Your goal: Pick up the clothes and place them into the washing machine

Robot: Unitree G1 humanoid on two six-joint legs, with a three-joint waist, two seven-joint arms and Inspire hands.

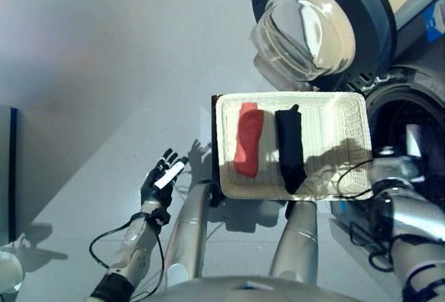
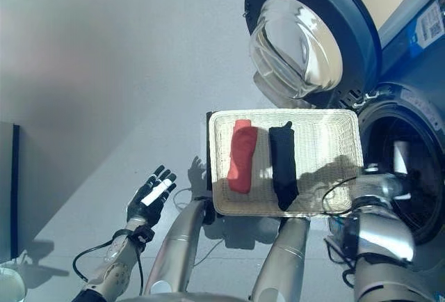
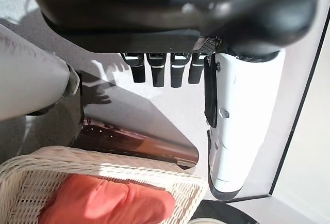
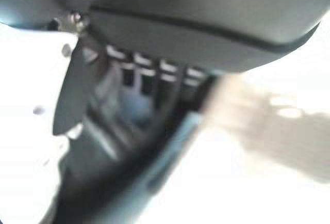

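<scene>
A white wicker basket (image 1: 351, 117) stands in front of me on a dark brown stand (image 1: 214, 150). A folded red cloth (image 1: 248, 138) and a folded dark cloth (image 1: 289, 147) lie in it side by side. The washing machine's round glass door (image 1: 313, 27) hangs open behind the basket, and the dark drum opening (image 1: 410, 124) is at its right. My left hand (image 1: 161, 180) hovers open over the floor, left of the basket and holding nothing. My right hand (image 4: 154, 38) is by the drum's edge past the basket's right end, its fingers straight and nothing in them.
Grey floor spreads to the left and behind the basket. A dark upright panel (image 1: 12, 170) stands at the far left edge, with a white round object (image 1: 7, 271) below it.
</scene>
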